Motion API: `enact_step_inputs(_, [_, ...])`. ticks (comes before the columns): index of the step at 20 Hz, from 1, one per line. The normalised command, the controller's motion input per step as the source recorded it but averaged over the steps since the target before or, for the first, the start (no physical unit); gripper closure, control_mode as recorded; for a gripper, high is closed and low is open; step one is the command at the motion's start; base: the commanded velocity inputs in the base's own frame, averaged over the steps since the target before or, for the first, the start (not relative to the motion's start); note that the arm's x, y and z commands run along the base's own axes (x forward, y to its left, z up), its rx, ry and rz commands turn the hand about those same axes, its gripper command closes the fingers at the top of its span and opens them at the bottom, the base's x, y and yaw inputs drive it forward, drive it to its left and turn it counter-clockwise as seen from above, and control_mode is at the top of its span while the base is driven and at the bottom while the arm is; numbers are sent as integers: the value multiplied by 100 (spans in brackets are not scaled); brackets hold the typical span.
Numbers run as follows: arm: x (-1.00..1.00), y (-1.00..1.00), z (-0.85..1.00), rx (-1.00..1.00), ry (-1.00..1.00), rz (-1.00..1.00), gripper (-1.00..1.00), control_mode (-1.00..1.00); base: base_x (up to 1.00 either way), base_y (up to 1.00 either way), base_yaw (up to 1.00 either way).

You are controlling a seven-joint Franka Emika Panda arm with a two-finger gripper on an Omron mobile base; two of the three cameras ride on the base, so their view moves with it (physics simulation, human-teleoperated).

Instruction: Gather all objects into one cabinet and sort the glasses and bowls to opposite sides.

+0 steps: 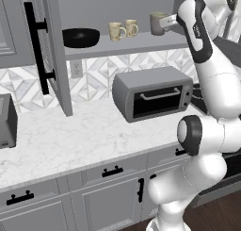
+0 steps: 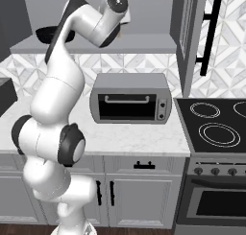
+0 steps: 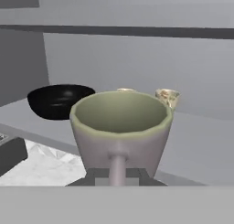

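Tool [image 3: 118, 175] — taupe mug [image 3: 121, 129] — grey shelf [image 1: 141, 45]

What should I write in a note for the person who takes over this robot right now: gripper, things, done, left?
Gripper: at the right end of the cabinet shelf, at the grey mug; its handle faces the hand camera. The fingers are closed on it.
Things: black bowl at the left end of the shelf; two cream mugs side by side in the middle; grey mug to their right.
Done: all four things are in the one cabinet, bowl left, mugs right.
Left: probably set the grey mug down, release it and pull the arm out.
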Motion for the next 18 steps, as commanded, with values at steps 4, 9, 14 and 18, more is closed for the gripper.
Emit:
enact_step_inputs(4, [56, 10, 0, 0, -9, 0, 100, -100, 0, 0, 0])
enact_step_inputs(9, [12, 4, -1, 0, 1, 1, 100, -100, 0, 0, 0])
enact_step_inputs(14, [43, 13, 0, 0, 4, 3, 100, -100, 0, 0, 0])
enact_step_inputs(18, [54, 15, -1, 0, 12, 4, 100, -100, 0, 0, 0])
